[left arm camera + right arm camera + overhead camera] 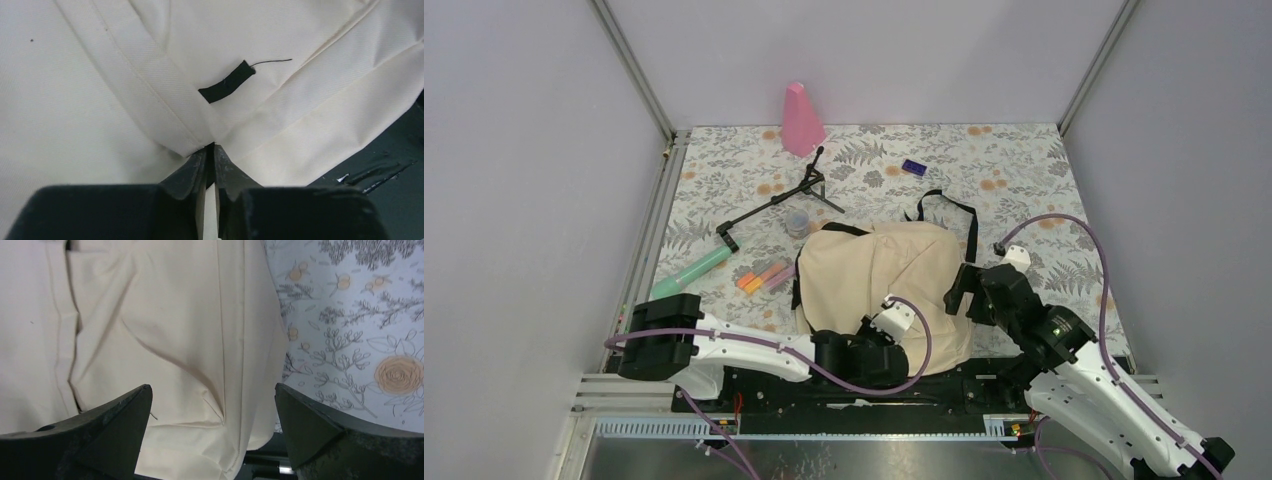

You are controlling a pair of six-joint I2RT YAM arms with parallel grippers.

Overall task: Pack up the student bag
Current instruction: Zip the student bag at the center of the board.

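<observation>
The student bag (884, 275) is a cream fabric backpack lying flat at the near middle of the table, its black straps (954, 208) trailing toward the back. My left gripper (886, 335) is at the bag's near edge. In the left wrist view it (210, 150) is shut on a fold of the bag's cream fabric (125, 100), just below a small black tab (227, 82). My right gripper (959, 290) is at the bag's right edge. In the right wrist view it (212, 395) is wide open and empty, just above the bag (165, 330).
On the floral tablecloth (350, 340) behind the bag are a pink cone (802, 120), a black folding stand (779, 198), a small purple item (913, 167) and a small grey cup (797, 222). A green tube (689, 272) and orange and pink markers (762, 277) lie left of the bag.
</observation>
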